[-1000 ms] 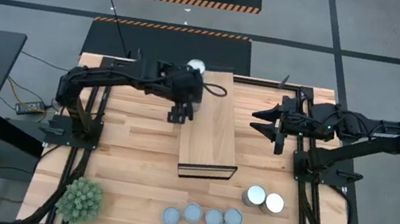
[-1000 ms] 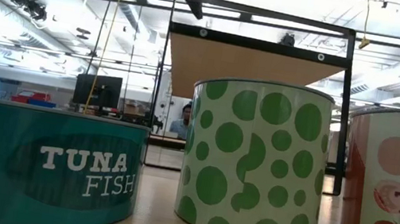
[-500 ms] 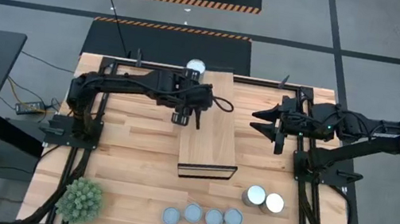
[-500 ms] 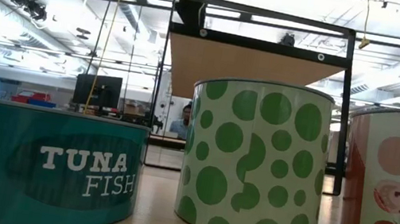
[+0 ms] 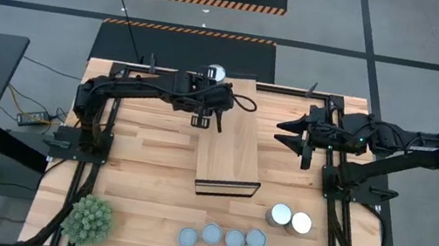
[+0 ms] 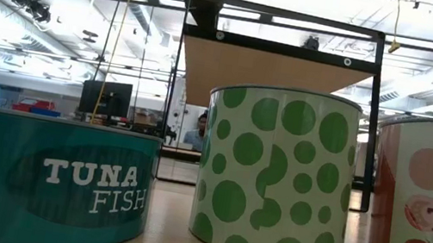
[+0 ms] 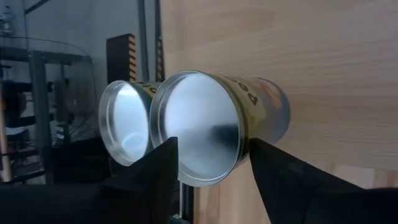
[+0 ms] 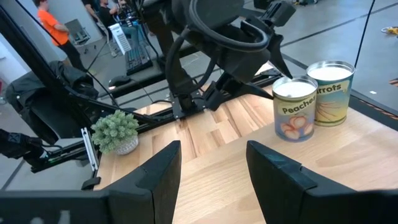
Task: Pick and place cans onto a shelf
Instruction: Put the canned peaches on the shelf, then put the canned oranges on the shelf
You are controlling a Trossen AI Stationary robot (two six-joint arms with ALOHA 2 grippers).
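Left gripper (image 5: 208,119) fingers part open, gripping a silver-topped yellow-label can (image 7: 214,127) on the far end of the long light-wood shelf (image 5: 233,138). Second can (image 7: 124,121) just behind it. Right gripper (image 5: 291,136) fingers spread, empty, right of shelf.

Left claw (image 7: 211,171) part open, fingers (image 7: 158,174) either side of near can (image 7: 214,127), gripping it. Second can (image 7: 124,121) just behind, touching the first. Both on light-wood shelf (image 7: 311,56).
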